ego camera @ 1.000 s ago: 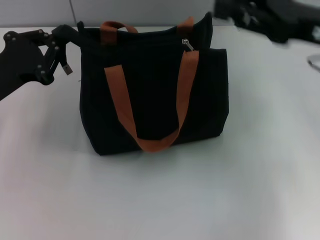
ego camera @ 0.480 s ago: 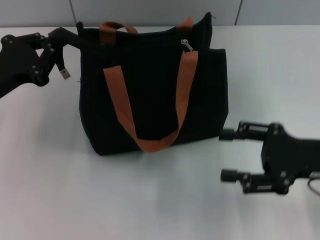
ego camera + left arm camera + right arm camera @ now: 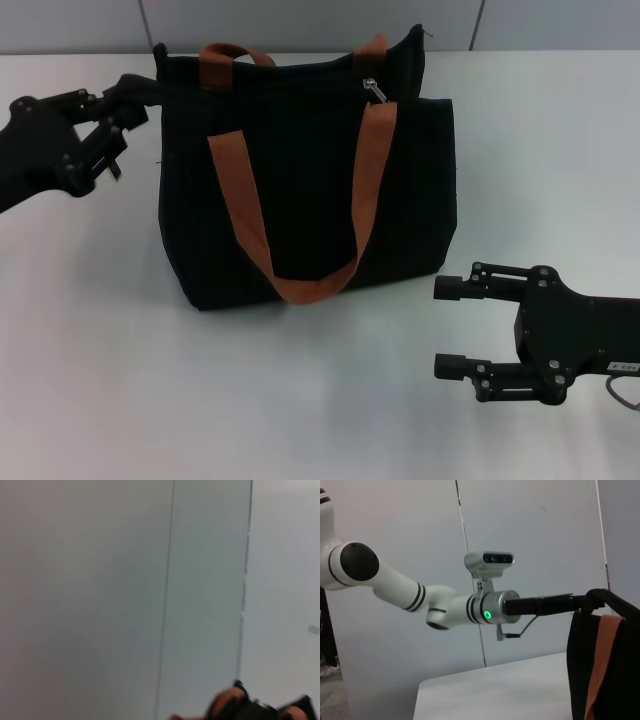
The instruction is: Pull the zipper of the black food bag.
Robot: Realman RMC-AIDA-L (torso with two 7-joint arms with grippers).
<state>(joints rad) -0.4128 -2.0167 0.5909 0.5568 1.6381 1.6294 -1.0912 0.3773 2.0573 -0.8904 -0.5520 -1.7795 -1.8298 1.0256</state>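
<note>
My right gripper (image 3: 452, 328) hangs open near the counter's front right, fingers spread and pointing toward the bag (image 3: 300, 190), just off its lower right corner. My left gripper (image 3: 128, 100) is clamped on the loose black strap at the bag's top left, toward the back left of the counter; the right wrist view shows it pinching that strap (the fabric pulled taut). The bag stands upright mid-counter, near the back edge, its zip track running left to right along the top. The zipper (image 3: 374, 90) sits toward the right end of that track, tab dangling, above and behind my right gripper, which is the nearer one. I judge the pull goes leftward along the track.
</note>
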